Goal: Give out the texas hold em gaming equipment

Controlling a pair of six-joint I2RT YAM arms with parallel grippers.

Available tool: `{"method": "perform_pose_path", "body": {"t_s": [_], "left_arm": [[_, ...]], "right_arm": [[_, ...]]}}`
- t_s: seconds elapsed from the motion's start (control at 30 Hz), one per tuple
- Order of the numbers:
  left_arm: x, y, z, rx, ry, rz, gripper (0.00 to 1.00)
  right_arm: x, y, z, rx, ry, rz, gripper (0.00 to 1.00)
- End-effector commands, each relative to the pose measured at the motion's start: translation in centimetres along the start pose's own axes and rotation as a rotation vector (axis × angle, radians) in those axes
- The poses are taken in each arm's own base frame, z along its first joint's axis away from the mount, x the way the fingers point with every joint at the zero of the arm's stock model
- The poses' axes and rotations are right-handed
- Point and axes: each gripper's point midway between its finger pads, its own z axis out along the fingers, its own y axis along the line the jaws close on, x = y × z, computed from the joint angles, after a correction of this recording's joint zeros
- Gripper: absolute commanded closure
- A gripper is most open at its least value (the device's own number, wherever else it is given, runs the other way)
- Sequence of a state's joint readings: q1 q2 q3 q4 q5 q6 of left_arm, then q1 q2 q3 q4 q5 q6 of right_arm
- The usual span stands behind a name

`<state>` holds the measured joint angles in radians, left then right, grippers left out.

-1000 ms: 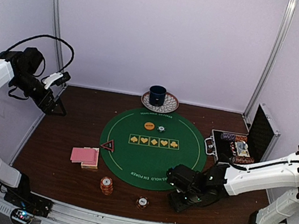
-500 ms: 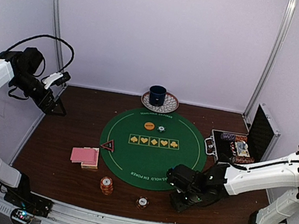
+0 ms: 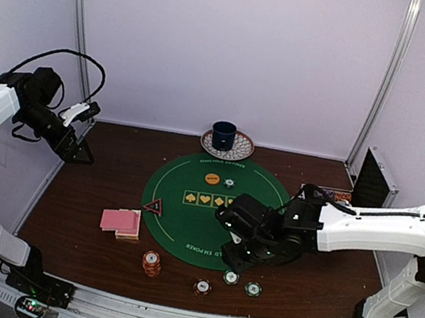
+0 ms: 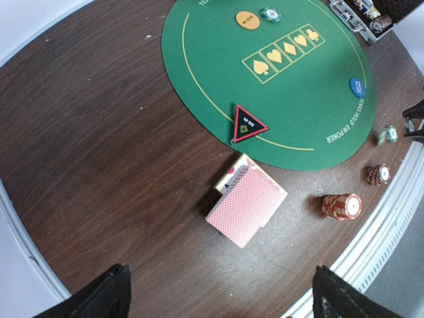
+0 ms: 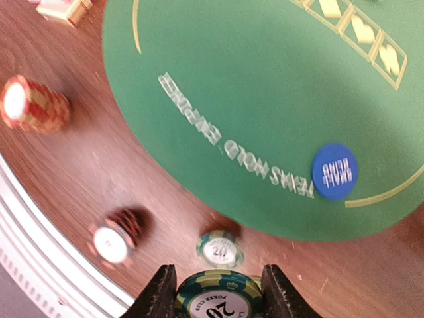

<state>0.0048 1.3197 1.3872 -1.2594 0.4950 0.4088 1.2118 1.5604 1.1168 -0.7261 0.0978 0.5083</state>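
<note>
Partly done: chip stacks point(image 3: 151, 263) sit bottom centre; right gripper point(image 5: 218, 286) clasps green chips point(image 5: 217, 303), left gripper point(image 4: 218, 298) gapes empty; cards point(image 3: 121, 220) undealt.

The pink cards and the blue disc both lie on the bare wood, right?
Not quite: the blue disc lies on the green mat, near its edge, as the right wrist view shows. The pink cards do lie on bare wood.

Pink-backed cards point(image 4: 246, 207) lie stacked (backs up) near the triangle marker point(image 4: 248, 124); the right gripper point(image 5: 218, 278) holds a green chip stack point(image 5: 218, 299).
</note>
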Motion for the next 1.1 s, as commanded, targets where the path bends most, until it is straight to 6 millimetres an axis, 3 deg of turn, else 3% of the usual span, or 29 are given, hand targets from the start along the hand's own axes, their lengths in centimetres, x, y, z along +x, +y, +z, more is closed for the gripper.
{"method": "perform_pose_path", "body": {"t_s": [0.0, 0.4, 0.53, 0.67, 0.77, 1.07], "left_arm": [[-0.1, -0.7, -0.4, 0.014, -0.02, 0.007, 0.03], [-0.1, -1.0, -0.5, 0.024, -0.03, 0.018, 0.02], [-0.1, -1.0, -0.5, 0.025, -0.026, 0.021, 0.02], [0.1, -1.1, -0.5, 0.027, -0.021, 0.027, 0.03], [0.1, -1.0, -0.4, 0.029, -0.019, 0.028, 0.02], [0.2, -1.0, -0.4, 0.023, -0.016, 0.032, 0.02]], "right_arm": [[-4.2, 1.1, 1.2, 0.029, -0.034, -0.07, 0.73], [-16.8, 5.5, 10.2, -0.062, -0.096, -0.105, 0.73], [-18.1, 5.6, 13.3, -0.061, -0.077, -0.1, 0.74], [-19.7, 5.4, 14.5, -0.064, -0.095, -0.083, 0.74], [-19.7, 5.8, 15.9, -0.092, -0.078, -0.082, 0.71], [-18.5, 5.6, 17.7, -0.08, -0.031, -0.083, 0.47]]}}
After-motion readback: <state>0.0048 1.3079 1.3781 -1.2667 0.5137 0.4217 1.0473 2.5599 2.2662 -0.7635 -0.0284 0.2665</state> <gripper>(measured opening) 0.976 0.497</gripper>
